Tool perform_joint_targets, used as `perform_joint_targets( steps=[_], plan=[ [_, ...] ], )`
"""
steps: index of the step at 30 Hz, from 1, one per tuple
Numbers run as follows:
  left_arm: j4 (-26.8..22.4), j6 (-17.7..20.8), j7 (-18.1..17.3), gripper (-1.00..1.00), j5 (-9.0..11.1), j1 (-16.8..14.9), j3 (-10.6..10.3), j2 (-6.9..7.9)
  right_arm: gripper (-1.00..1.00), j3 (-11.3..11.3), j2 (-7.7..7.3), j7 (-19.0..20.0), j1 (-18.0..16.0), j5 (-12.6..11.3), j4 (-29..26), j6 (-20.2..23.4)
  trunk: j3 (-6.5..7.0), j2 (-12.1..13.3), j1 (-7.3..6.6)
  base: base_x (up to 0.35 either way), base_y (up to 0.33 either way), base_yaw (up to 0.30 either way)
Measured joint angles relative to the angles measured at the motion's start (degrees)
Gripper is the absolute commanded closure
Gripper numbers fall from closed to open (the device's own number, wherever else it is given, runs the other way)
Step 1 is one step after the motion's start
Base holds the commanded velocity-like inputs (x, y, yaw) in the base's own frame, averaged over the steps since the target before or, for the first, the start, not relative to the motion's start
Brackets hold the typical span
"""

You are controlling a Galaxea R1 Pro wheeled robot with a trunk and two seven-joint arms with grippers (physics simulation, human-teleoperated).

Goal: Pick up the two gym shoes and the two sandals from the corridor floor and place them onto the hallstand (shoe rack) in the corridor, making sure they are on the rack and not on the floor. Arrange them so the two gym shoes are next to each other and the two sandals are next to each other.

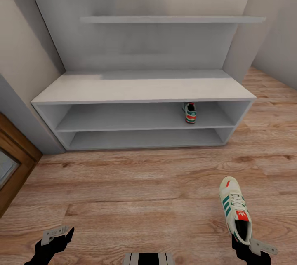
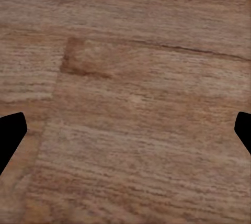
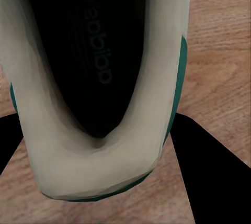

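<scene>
While my right gripper [image 1: 244, 245] stands clamped on the heel of one gym shoe [image 1: 235, 208], toe pointing toward the hallstand [image 1: 140, 87], its mate [image 1: 190, 112] already sits on the upper low shelf, right of centre. My left gripper [image 1: 57, 237] hangs spread and empty over the corridor floor [image 1: 136, 191]. Such a heel-only hold could let the shoe droop or twist, I judge, and clip the bench edge going in
</scene>
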Motion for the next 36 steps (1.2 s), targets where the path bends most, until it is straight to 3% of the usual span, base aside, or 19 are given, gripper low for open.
perform_joint_targets(
  steps=[15, 18, 19, 21, 24, 27, 30, 31, 33, 34, 35, 36],
  plan=[
    [1.8, -2.61, -0.32, -1.0, -0.53, 0.08, -0.68, -0.69, 1.0, 0.27, 0.08, 0.26, -0.03, 0.22, 0.2, 0.17, 0.0, 0.0, 0.0, 0.0, 0.001, 0.0],
    [1.91, -3.02, -0.58, -1.0, -0.49, 0.09, -0.71, -0.6, 1.0, 1.17, 0.22, 0.33, -0.05, 0.27, 0.17, 0.32, 0.0, 0.0, 0.0, 0.0, 0.0, 0.0],
    [1.97, -3.22, -0.88, -1.0, -0.42, 0.08, -0.71, -0.3, 1.0, 4.66, 1.28, 0.26, -0.11, 0.4, -0.11, 0.7, 0.0, 0.0, 0.0, 0.0, 0.0, 0.0],
    [1.99, -3.29, -1.32, -1.0, -0.4, 0.11, -0.72, -0.15, 1.0, 8.55, 2.57, 0.09, -0.27, 0.39, -0.27, 1.42, 0.0, 0.0, 0.0, 0.0, 0.0, 0.0],
    [2.03, -3.33, -2.07, -1.0, -0.43, 0.16, -0.72, -0.08, 1.0, 12.3, 4.26, -0.06, -1.04, 0.3, -0.54, 3.38, 0.0, 0.0, 0.0, 0.0, 0.0, 0.0],
    [2.08, -3.93, -3.42, -1.0, -0.46, 0.27, -0.72, -0.02, 1.0, 16.65, 7.63, -1.07, -4.77, 0.2, -1.9, 12.06, 0.01, 0.0, 0.0, 0.0, 0.0, 0.0],
    [2.44, -5.19, -3.79, -1.0, -0.46, 0.76, -0.75, -0.06, 1.0, 17.45, 9.45, -1.87, -7.5, 0.07, -3.6, 18.54, 0.01, 0.0, 0.0, 0.0, 0.0, 0.0],
    [2.83, -6.28, -3.93, -1.0, -0.47, 1.08, -0.79, -0.29, 1.0, 17.9, 11.44, -2.61, -8.93, -0.05, -6.87, 23.68, 0.01, 0.0, 0.0, 0.0, 0.0, 0.0],
    [2.94, -6.72, -4.01, -1.0, -0.41, 1.2, -0.84, -0.42, 1.0, 17.95, 13.11, -3.96, -9.96, 0.05, -10.66, 26.84, 0.01, 0.0, 0.0, 0.0, 0.0, 0.0],
    [3.08, -7.01, -4.08, -1.0, -0.53, 1.32, -0.99, -0.55, 1.0, 18.11, 15.43, -7.28, -10.42, -0.37, -16.17, 32.17, 0.0, 0.01, 0.01, 0.0, 0.0, 0.0],
    [3.07, -7.08, -4.23, -1.0, -0.62, 1.42, -1.02, -0.57, 1.0, 18.5, 16.1, -8.6, -10.68, 0.05, -20.76, 34.94, 0.01, 0.0, -0.01, 0.0, 0.0, 0.0],
    [2.91, -7.18, -5.51, -1.0, -0.83, 1.77, -1.04, -0.55, 1.0, 20.03, 16.12, -10.14, -11.62, -0.02, -24.22, 40.76, 0.01, 0.0, -0.01, 0.0, 0.0, 0.0]
  ],
)
